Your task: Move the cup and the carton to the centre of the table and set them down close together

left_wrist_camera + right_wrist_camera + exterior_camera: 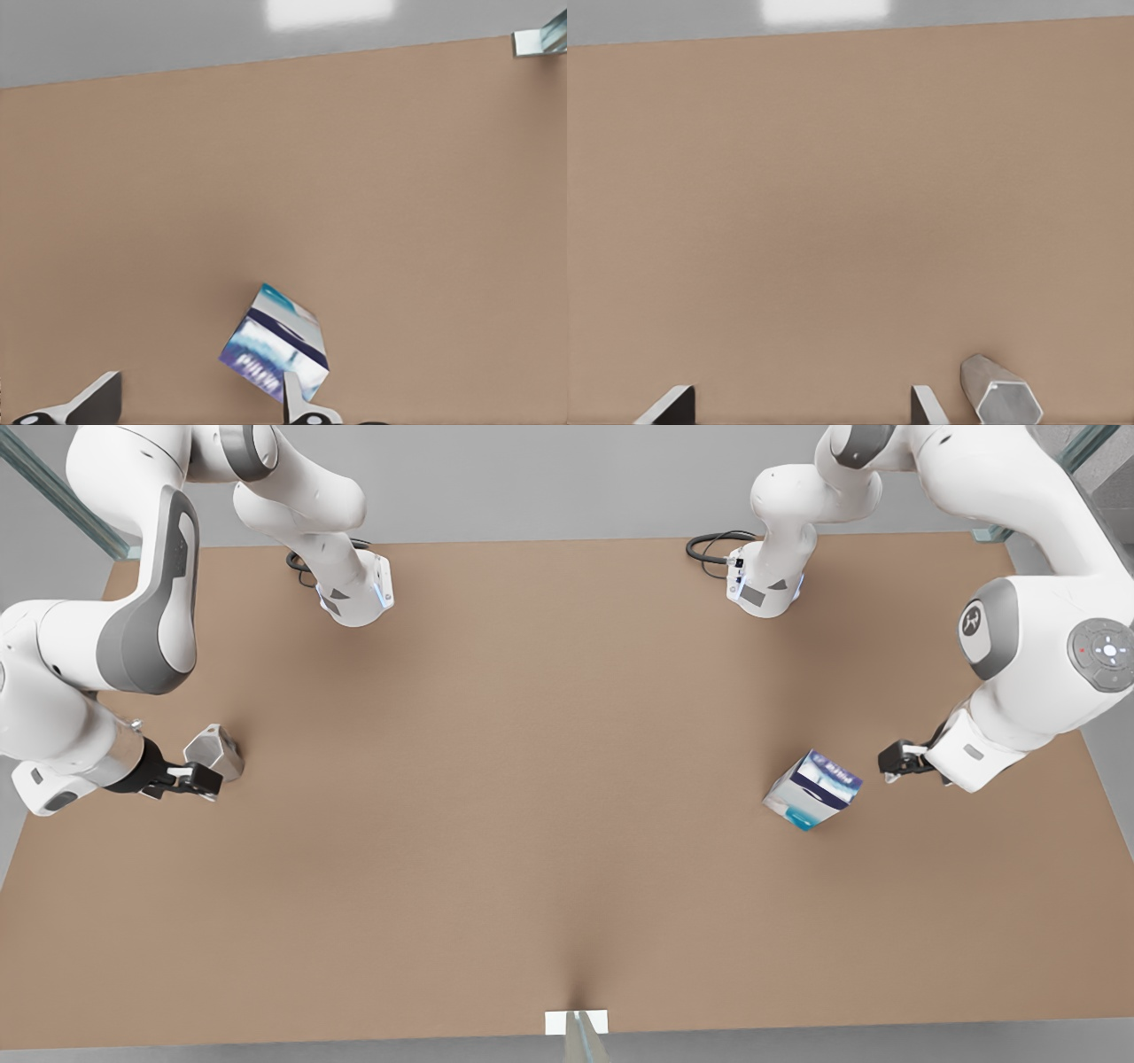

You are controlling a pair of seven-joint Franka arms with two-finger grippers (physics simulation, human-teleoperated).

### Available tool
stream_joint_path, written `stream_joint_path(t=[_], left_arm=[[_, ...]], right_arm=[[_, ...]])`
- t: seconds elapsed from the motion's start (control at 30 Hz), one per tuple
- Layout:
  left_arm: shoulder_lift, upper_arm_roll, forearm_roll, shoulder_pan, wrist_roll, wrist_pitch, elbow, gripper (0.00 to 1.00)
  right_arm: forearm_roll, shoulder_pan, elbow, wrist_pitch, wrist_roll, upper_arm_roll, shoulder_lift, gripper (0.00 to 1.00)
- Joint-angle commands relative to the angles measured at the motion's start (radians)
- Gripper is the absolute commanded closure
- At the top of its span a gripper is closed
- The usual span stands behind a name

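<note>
On the front view's left, the right pincer (197, 781) sits just beside the cup (215, 751), fingers spread, holding nothing. The cup, silvery and faceted, stands upright on the matte brown counter (532, 779), partly cut off in the right wrist view. Far right of the cup, the carton (813, 789) stands tilted, white with dark blue band. The left pincer (897, 763) is near it, spread, its fingertips visible in the left wrist view.
</note>
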Motion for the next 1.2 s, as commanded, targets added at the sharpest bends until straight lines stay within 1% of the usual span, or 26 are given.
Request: stream_joint_path(t=[0.0,0.07,0.13,0.2,0.23,0.33,0.4,0.47,0.57,0.67,0.73,0.77,0.83,0.9,0.97,1.0,1.03,1.07,1.17], left_arm=[[0.001,0.000,0.016,0.001,0.000,0.000,0.000,0.00],[0.003,0.000,0.016,0.001,0.000,0.000,0.000,0.00],[0.003,0.000,0.018,0.001,0.000,-0.002,0.000,0.00],[0.011,0.000,0.018,-0.001,-0.009,0.000,-0.001,0.00],[0.014,0.000,0.018,-0.001,-0.020,0.000,0.000,0.00],[0.018,0.000,0.012,-0.002,-0.020,-0.003,0.000,0.00],[0.027,0.000,0.013,-0.004,-0.022,-0.003,0.000,0.00],[0.031,-0.002,0.013,-0.005,-0.022,-0.002,-0.001,0.00],[0.032,-0.002,0.010,-0.007,-0.022,-0.002,-0.001,0.00],[0.041,-0.003,0.007,-0.007,-0.026,-0.002,0.000,0.00],[0.046,-0.006,0.007,-0.007,-0.037,-0.002,-0.001,0.00],[0.046,-0.006,0.007,-0.007,-0.037,-0.002,0.000,0.00],[0.050,-0.006,0.007,-0.007,-0.036,0.000,-0.001,0.00],[0.054,-0.006,0.007,-0.007,-0.036,0.000,0.000,0.00],[0.055,-0.006,0.007,-0.007,-0.036,0.000,-0.001,0.00],[0.061,-0.006,0.007,-0.007,-0.036,-0.002,0.000,0.00],[0.063,-0.006,0.007,-0.007,-0.036,0.000,0.000,0.00],[0.063,-0.006,0.009,-0.007,-0.037,-0.002,0.000,0.00],[0.067,-0.006,0.009,-0.007,-0.037,-0.002,0.000,0.00]], right_arm=[[0.000,0.000,0.000,-0.001,0.000,0.000,0.000,0.00],[-0.020,0.011,-0.018,-0.001,0.000,0.000,-0.003,0.00],[-0.020,0.003,-0.086,0.002,-0.011,0.002,-0.014,0.00],[-0.020,0.003,-0.230,0.015,-0.011,0.002,-0.089,0.00],[-0.016,-0.005,-0.351,0.083,-0.011,0.002,-0.147,0.00],[-0.022,0.008,-0.547,0.149,-0.012,0.002,-0.281,0.00],[-0.022,0.000,-0.626,0.160,-0.011,0.002,-0.296,0.00],[-0.022,-0.005,-0.741,0.256,-0.009,0.000,-0.322,0.00],[-0.025,-0.052,-0.784,0.341,-0.019,0.000,-0.285,0.00],[-0.031,-0.159,-0.815,0.365,-0.077,0.000,-0.284,0.00],[-0.059,-0.167,-0.792,0.360,-0.089,0.000,-0.282,0.00],[-0.086,-0.182,-0.775,0.367,-0.097,0.000,-0.258,0.00],[-0.088,-0.261,-0.772,0.367,-0.187,-0.002,-0.242,0.00],[-0.088,-0.344,-0.793,0.410,-0.250,-0.002,-0.206,0.00],[-0.086,-0.359,-0.805,0.445,-0.270,-0.005,-0.181,0.00],[-0.086,-0.368,-0.807,0.466,-0.295,-0.037,-0.166,0.00],[-0.086,-0.368,-0.810,0.479,-0.299,-0.051,-0.144,0.00],[-0.077,-0.368,-0.851,0.506,-0.301,-0.051,-0.144,0.00],[-0.072,-0.353,-0.897,0.517,-0.302,-0.041,-0.157,0.00]])
